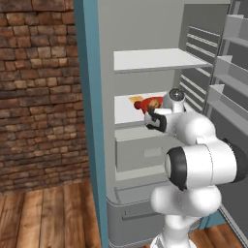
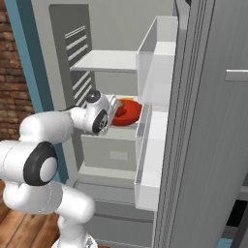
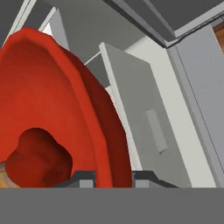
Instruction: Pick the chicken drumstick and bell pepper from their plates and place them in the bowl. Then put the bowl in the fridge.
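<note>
The gripper (image 3: 113, 177) pinches the rim of the red bowl (image 2: 127, 112), which sits at the front edge of the fridge's (image 1: 92, 121) middle shelf (image 1: 127, 112). The bell pepper (image 3: 37, 159) lies inside; the drumstick is probably the brownish sliver beside it. Letting go too near that edge could tip the bowl off. A brick wall (image 1: 38, 92) stands left.
</note>
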Robot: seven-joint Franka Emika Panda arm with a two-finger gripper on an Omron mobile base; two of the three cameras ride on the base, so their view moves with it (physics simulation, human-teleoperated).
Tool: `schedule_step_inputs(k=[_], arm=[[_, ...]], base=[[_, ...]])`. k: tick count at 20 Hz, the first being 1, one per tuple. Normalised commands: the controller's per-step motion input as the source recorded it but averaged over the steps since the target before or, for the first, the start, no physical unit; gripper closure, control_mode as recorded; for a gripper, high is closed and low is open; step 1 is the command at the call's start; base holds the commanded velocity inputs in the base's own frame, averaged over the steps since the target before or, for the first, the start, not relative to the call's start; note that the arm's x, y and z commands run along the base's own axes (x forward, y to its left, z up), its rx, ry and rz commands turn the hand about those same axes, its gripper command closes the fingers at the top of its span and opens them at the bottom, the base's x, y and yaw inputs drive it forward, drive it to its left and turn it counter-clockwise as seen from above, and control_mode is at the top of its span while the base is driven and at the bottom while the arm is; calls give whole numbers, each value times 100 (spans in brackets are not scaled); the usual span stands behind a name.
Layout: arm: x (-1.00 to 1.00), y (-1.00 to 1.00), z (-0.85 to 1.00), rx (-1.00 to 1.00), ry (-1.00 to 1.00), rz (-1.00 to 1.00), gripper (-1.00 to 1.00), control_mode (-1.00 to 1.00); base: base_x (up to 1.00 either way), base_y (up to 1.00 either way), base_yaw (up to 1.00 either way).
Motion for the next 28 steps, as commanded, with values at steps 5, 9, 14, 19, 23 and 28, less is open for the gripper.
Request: schedule_step_inputs(k=[5, 9, 14, 19, 23, 28], arm=[[41, -23, 0, 6, 2, 0, 100, -100], [37, -15, -9, 0, -2, 0, 100, -100], [33, -15, -15, -3, -1, 0, 100, -100], [36, -19, -15, -6, 0, 0, 100, -100], [43, -12, -13, -3, 0, 2, 100, -100], [51, -13, -13, 0, 3, 3, 100, -100]], base=[[0, 0, 0], [0, 0, 0], [0, 0, 0], [0, 0, 0], [0, 0, 0], [0, 0, 0]])
